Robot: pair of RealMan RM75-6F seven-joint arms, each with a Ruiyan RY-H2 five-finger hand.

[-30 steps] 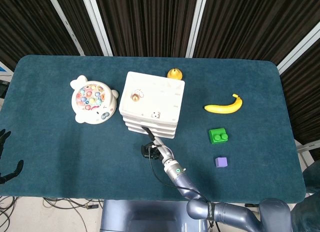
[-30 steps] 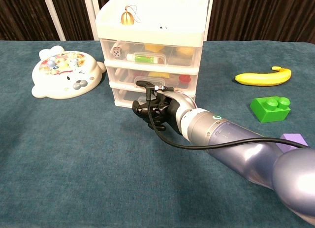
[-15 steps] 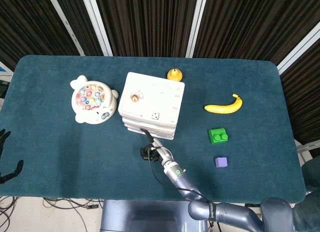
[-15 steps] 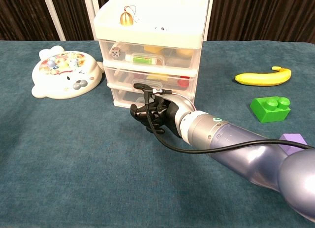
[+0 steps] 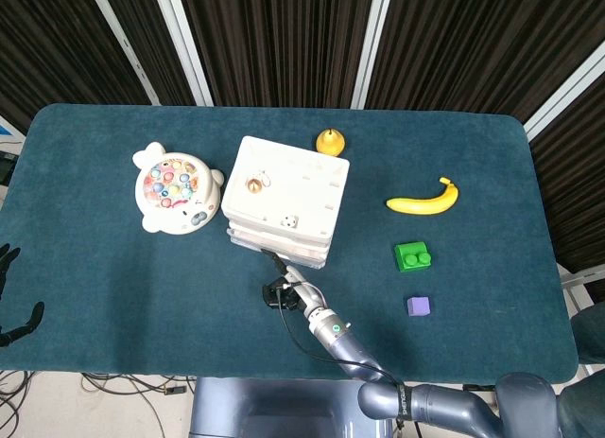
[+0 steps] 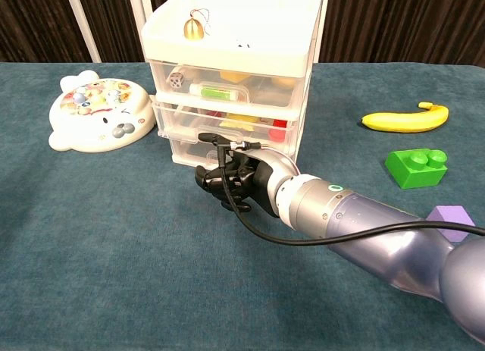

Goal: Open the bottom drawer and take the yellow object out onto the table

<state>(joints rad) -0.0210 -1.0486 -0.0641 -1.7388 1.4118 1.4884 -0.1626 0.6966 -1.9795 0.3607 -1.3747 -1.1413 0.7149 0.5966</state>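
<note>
Dragged toward six o'clock, the white plastic three-drawer cabinet (image 6: pixel 231 78) shifts slightly as a drawer opens, so the right hand (image 6: pixel 227 177), curled at its bottom drawer (image 6: pixel 198 148), should pull gently, level.

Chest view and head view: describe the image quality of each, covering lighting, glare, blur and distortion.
Chest view: even light, sharp on the right hand and drawer unit; soft sheen on the arm, which looms large close to the lens. Head view: even overhead light, faint shadows, no glare; the banana is crisp, the hand small and dark against the table.
</note>
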